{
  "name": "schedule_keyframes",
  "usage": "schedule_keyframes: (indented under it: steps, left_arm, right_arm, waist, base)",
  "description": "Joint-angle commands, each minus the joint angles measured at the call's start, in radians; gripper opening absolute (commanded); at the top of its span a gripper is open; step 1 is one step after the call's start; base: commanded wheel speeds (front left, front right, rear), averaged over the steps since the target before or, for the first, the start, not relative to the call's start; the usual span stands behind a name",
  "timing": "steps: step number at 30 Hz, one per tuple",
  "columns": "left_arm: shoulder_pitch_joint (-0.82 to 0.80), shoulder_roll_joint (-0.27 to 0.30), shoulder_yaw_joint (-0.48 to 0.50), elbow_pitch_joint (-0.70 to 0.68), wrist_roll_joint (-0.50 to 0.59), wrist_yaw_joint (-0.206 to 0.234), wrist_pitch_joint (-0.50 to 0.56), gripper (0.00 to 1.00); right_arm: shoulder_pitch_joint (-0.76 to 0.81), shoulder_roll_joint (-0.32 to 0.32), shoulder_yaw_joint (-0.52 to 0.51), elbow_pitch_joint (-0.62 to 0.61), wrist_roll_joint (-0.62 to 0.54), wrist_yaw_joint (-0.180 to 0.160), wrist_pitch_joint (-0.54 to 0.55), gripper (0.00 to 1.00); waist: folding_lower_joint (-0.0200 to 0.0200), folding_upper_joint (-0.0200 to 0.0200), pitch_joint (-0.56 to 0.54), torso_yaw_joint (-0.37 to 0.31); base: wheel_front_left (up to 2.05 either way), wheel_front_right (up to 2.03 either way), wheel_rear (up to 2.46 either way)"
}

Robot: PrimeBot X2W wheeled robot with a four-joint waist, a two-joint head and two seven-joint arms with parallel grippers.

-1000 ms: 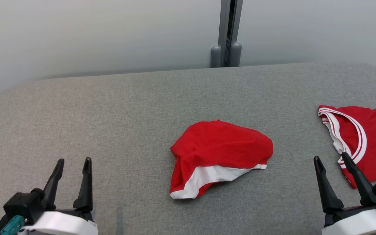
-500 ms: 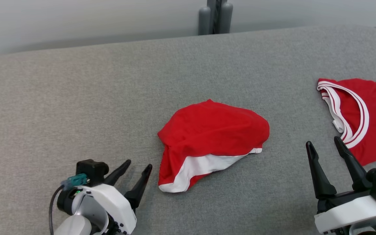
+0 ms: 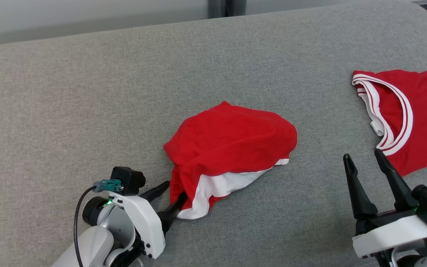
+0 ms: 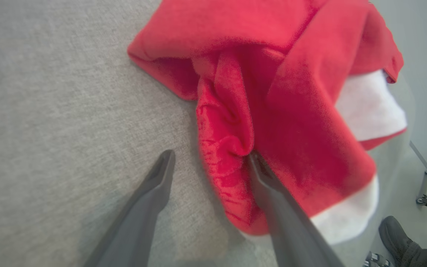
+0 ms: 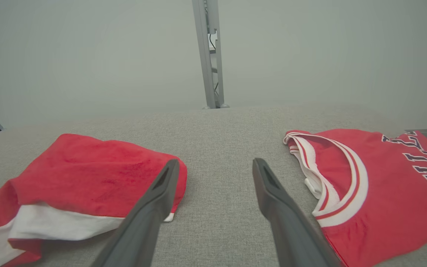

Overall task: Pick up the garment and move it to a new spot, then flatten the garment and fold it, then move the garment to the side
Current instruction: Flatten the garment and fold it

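Head view: jersey (image 3: 413,111) near right tool (image 3: 361,153)

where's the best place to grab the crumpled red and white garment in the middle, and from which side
Grip the bunched fold at the near left edge of the crumpled garment, coming in low from the robot's left. That ridge stands up off the grey cushion, so fingers can straddle it; the left gripper sits there, jaws open around it.
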Motion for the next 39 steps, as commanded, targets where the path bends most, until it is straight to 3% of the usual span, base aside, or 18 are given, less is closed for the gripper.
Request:
schedule_keyframes:
  steps: [1, 2, 7, 13, 20, 25, 29, 33, 34, 35, 36, 37, 39]
  left_arm:
    - [-0.001, 0.0, -0.021, 0.018, 0.003, -0.006, 0.007, 0.22]
    - [-0.002, -0.002, -0.027, 0.021, 0.002, -0.007, 0.003, 0.0]
    - [-0.027, 0.016, 0.022, 0.002, 0.03, 0.024, -0.111, 0.0]
    - [0.014, 0.064, 0.134, -0.138, 0.041, 0.132, -0.236, 0.0]
    - [0.136, 0.132, 0.244, -0.401, -0.01, 0.253, -0.233, 0.0]
    - [0.231, 0.161, 0.243, -0.52, -0.03, 0.317, -0.164, 0.0]
    - [0.209, 0.147, 0.225, -0.458, -0.036, 0.299, -0.156, 0.0]
    - [0.159, 0.125, 0.227, -0.307, -0.05, 0.26, -0.182, 0.0]
    - [0.15, 0.12, 0.227, -0.267, -0.051, 0.249, -0.191, 0.09]
    - [0.137, 0.11, 0.23, -0.232, -0.057, 0.24, -0.203, 0.38]
    - [0.126, 0.108, 0.232, -0.198, -0.053, 0.234, -0.216, 0.89]
    - [0.118, 0.108, 0.235, -0.164, -0.048, 0.229, -0.228, 1.0]
    - [0.107, 0.101, 0.238, -0.117, -0.043, 0.221, -0.256, 1.0]
  right_arm:
    - [-0.011, -0.001, -0.001, 0.003, 0.004, 0.0, -0.011, 1.0]
    - [-0.013, -0.001, -0.002, 0.006, 0.005, 0.0, -0.012, 1.0]
    - [-0.008, 0.001, -0.01, 0.013, 0.009, 0.0, -0.02, 1.0]
    - [0.008, 0.003, -0.031, 0.017, 0.008, 0.0, -0.021, 1.0]
    - [0.017, 0.005, -0.031, 0.023, 0.018, 0.0, -0.012, 1.0]
    - [0.014, 0.005, -0.031, 0.017, 0.018, 0.0, -0.004, 1.0]
    - [-0.006, 0.006, -0.018, 0.017, 0.02, 0.0, -0.003, 1.0]
    - [-0.019, 0.006, -0.005, 0.027, 0.024, 0.0, -0.003, 1.0]
    - [-0.02, 0.006, -0.005, 0.029, 0.024, 0.0, -0.003, 1.0]
    - [-0.021, 0.005, -0.006, 0.03, 0.024, 0.0, -0.004, 1.0]
    - [-0.02, 0.006, -0.006, 0.031, 0.024, 0.0, -0.006, 1.0]
    - [-0.019, 0.005, -0.008, 0.032, 0.023, 0.0, -0.007, 1.0]
    - [-0.015, 0.006, -0.014, 0.032, 0.019, 0.0, -0.01, 1.0]
  waist:
    - [0.0, -0.0001, 0.001, -0.005]
    - [0.0, -0.0001, 0.001, -0.008]
    - [0.0, -0.0001, -0.004, -0.011]
    - [0.0, -0.0001, -0.028, 0.014]
    - [0.0, -0.0001, -0.049, 0.049]
    - [0.0, -0.0001, -0.037, 0.059]
    - [0.0, -0.0001, -0.017, 0.05]
    - [0.0, -0.0001, -0.009, 0.027]
    - [0.0, -0.0001, -0.009, 0.021]
    - [0.0, -0.0001, -0.009, 0.015]
    - [0.0, -0.0001, -0.011, 0.01]
    - [0.0, -0.0001, -0.012, 0.006]
    - [0.0, -0.0001, -0.016, 0.002]
  base:
    - [0.0, 0.0, 0.0]
    - [0.0, 0.0, 0.0]
    - [0.0, 0.0, 0.0]
    - [0.0, 0.0, 0.0]
    - [0.0, 0.0, 0.0]
    - [0.0, 0.0, 0.0]
    - [0.0, 0.0, 0.0]
    - [0.0, 0.0, 0.0]
    - [0.0, 0.0, 0.0]
    - [0.0, 0.0, 0.0]
    - [0.0, 0.0, 0.0]
    - [0.0, 0.0, 0.0]
    - [0.0, 0.0, 0.0]
